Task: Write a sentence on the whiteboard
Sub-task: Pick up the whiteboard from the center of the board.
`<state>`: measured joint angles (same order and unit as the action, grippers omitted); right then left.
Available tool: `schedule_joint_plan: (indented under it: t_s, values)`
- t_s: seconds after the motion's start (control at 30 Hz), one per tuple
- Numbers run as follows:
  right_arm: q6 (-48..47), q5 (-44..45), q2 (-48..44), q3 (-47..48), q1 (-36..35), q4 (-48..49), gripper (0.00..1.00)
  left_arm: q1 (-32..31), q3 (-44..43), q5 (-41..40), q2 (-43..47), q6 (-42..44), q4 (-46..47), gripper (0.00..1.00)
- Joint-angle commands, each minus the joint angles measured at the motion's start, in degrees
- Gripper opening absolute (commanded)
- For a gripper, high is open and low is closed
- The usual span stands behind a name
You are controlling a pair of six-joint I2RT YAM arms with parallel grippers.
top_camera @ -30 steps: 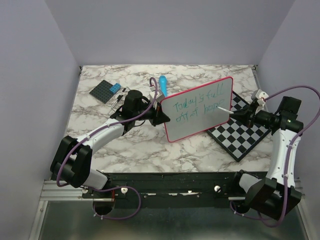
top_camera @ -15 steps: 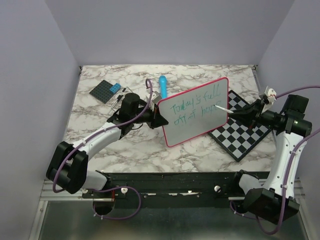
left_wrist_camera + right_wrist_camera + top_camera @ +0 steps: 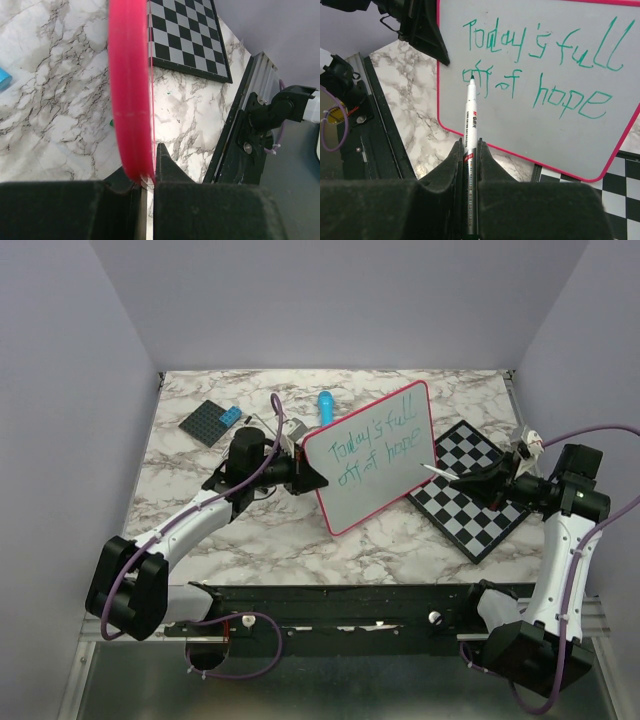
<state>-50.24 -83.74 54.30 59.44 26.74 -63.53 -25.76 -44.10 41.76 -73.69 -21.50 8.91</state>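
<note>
Left claw (image 3: 312, 476) pinches whiteboard (image 3: 372, 502) rim, board tilted up off tabletop (image 3: 260, 535). Green sentence (image 3: 372, 448) on its face. Right claw (image 3: 478, 480) pinches marker (image 3: 438, 472), tip at board, contact unclear.

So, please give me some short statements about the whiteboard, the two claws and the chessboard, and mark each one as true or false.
1. The left claw grips the whiteboard by its pink rim. True.
2. The whiteboard lies flat on the table. False: it is held up, tilted, above the table.
3. The right claw holds a marker. True.
4. The sentence is written in red. False: the writing is green.
5. The chessboard is on the left arm's side. False: it lies on the right arm's side.
</note>
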Motion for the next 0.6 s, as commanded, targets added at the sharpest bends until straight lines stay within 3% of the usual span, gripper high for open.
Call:
schedule_joint_plan:
  t_s: [0.0, 0.57]
  values:
    - [1.8, -5.5, -1.2, -1.6, 0.4, 2.9, 0.00, 0.5, -0.7, 2.1, 2.5, -1.7, 7.7, 0.00]
    - [3.8, -6.3, -2.6, -3.5, 0.4, 5.3, 0.01, 0.5, -1.3, 0.1, 5.6, 0.7, 5.7, 0.00]
